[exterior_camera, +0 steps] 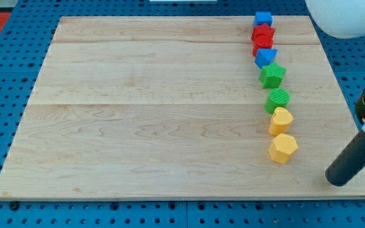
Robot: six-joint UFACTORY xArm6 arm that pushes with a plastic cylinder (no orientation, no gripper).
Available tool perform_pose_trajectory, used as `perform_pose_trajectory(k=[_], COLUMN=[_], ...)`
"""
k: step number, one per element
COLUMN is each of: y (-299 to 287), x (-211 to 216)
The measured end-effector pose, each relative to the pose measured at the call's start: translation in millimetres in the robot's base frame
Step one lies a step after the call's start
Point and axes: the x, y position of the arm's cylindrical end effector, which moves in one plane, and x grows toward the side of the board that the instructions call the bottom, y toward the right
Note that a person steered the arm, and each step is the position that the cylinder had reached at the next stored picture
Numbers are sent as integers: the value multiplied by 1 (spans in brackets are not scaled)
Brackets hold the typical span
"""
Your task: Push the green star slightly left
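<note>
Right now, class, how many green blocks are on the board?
2. The green star sits mid-column near the view's right, just below a blue block; the other green block lies directly below the star, above two yellow blocks. None seem hidden.

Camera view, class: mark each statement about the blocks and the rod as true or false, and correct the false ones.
1. The green star lies directly below a blue block. True.
2. My tip touches the green star. False: it is apart, near the board's lower right corner.
3. Two yellow blocks end the column at the view's bottom. True.
4. The blocks are scattered at the view's left. False: they form a column at the right.
</note>
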Motion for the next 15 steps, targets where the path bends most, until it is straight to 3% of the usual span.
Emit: perform_pose_trajectory(k=[2, 3, 4, 9, 10, 12, 13, 15], y=[16, 70, 93, 85, 82, 38, -8, -17], x=[4, -21, -74, -99, -120, -218, -223, -222])
